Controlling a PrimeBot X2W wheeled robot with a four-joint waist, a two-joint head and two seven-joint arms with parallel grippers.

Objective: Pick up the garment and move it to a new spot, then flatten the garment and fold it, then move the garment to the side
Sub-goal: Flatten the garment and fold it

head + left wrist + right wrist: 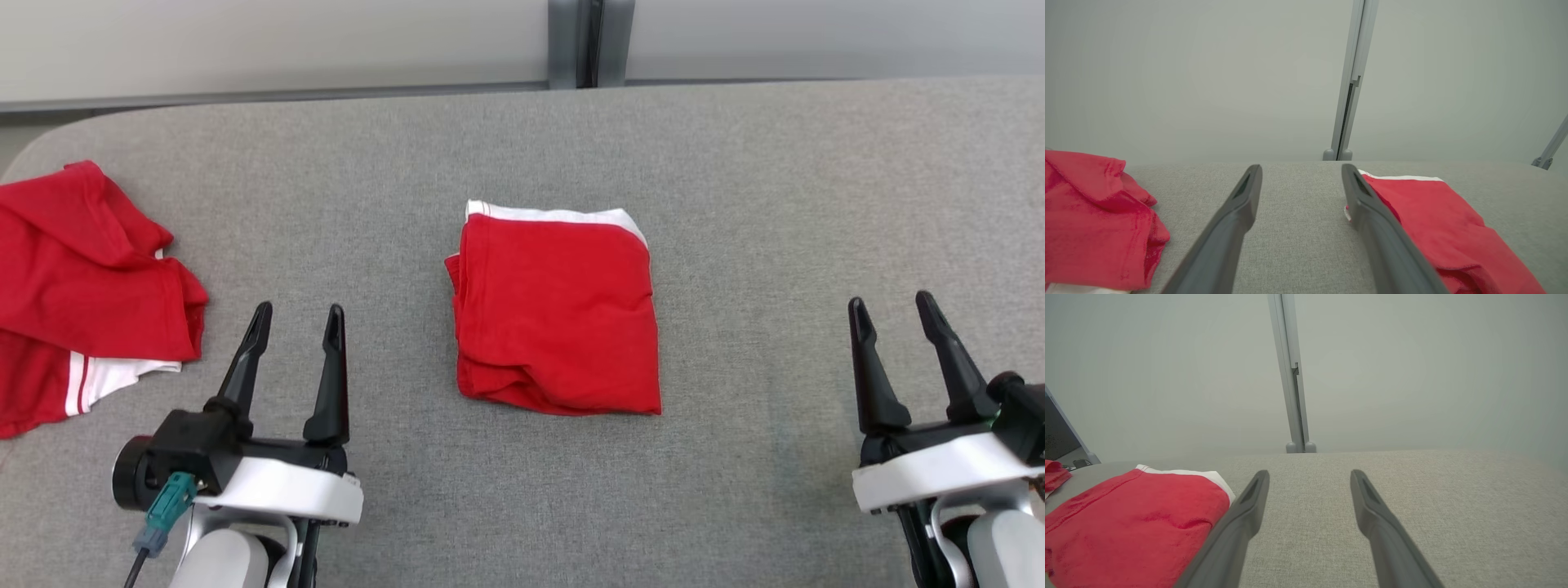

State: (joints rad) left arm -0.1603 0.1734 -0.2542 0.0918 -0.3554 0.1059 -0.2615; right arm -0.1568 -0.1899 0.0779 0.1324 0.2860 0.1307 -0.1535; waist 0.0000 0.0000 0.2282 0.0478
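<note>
Garment (558,314) (red, white-edged) lies folded on grey table (775,204)

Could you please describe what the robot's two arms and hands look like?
The left hand and right hand each have two long, tapering black fingers on a black base, joined to a glossy white wrist shell and pale grey forearm. The left also carries a teal connector with a dark cable and a round black cap at its side.

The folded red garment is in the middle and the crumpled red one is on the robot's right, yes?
No. The head view shows the crumpled red garment on the robot's left; the folded red garment is indeed in the middle.
</note>
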